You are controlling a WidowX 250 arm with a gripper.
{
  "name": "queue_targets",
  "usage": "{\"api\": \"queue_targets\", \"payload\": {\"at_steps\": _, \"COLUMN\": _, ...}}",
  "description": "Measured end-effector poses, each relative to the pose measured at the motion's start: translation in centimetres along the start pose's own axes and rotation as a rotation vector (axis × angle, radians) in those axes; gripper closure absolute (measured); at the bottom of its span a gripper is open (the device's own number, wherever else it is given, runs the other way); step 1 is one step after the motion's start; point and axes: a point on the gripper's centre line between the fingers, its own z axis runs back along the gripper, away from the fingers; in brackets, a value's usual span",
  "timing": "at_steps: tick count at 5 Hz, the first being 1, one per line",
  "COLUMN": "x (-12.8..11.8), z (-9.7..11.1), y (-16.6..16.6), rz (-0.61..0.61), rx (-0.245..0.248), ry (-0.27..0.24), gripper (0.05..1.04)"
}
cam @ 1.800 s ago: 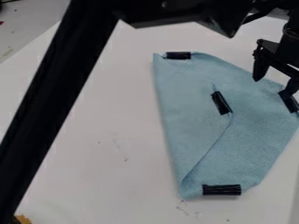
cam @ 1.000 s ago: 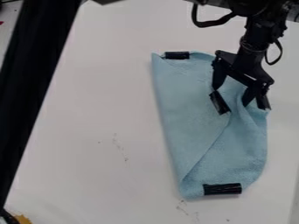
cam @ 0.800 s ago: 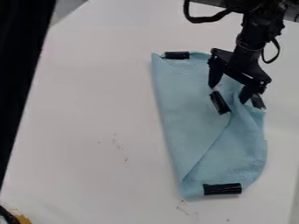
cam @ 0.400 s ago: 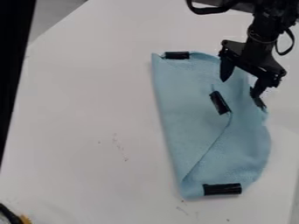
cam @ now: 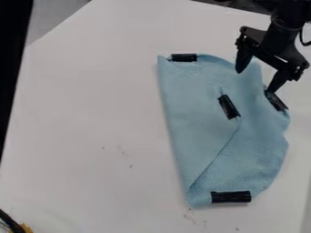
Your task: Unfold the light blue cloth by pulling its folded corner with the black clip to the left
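Note:
The gripper [cam: 258,82] is at the upper right, open, its two fingers well apart over the upper right part of the light blue cloth [cam: 200,113]. Its right fingertip is close by the black clip [cam: 276,100] on the cloth's right corner; whether they touch I cannot tell. The left fingertip is over the cloth's upper edge. Another black clip [cam: 229,107] lies at the tip of a folded-in flap near the middle. More black clips mark the top left corner [cam: 184,58] and the bottom edge [cam: 231,197]. The cloth's right side is wavy.
The white table top [cam: 91,113] surrounds the cloth. A black arm part [cam: 13,59] runs down the left edge. At the lower left corner is a small yellow-brown object [cam: 26,228] beside a dark cable.
The gripper came in leftward from the right edge, bringing the cloth's right corner inward, then moved back up and right. That corner has shifted partway back outward.

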Motion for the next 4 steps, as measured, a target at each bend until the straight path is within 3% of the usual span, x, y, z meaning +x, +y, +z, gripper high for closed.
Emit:
{"api": "queue_targets", "payload": {"at_steps": 1, "x": -0.8, "z": -0.8, "y": 2.0, "rz": 0.049, "rx": -0.017, "ry": 0.002, "gripper": 0.083}}
{"api": "queue_targets", "payload": {"at_steps": 2, "x": -1.4, "z": -2.6, "y": 2.6, "rz": 0.101, "rx": -0.100, "ry": -0.018, "gripper": 0.083}}
{"api": "queue_targets", "payload": {"at_steps": 3, "x": -1.8, "z": -4.4, "y": 2.2, "rz": 0.098, "rx": -0.151, "ry": 0.009, "gripper": 0.083}}
{"api": "queue_targets", "payload": {"at_steps": 4, "x": -1.5, "z": -4.7, "y": 2.0, "rz": 0.088, "rx": -0.162, "ry": 0.016, "gripper": 0.129}}
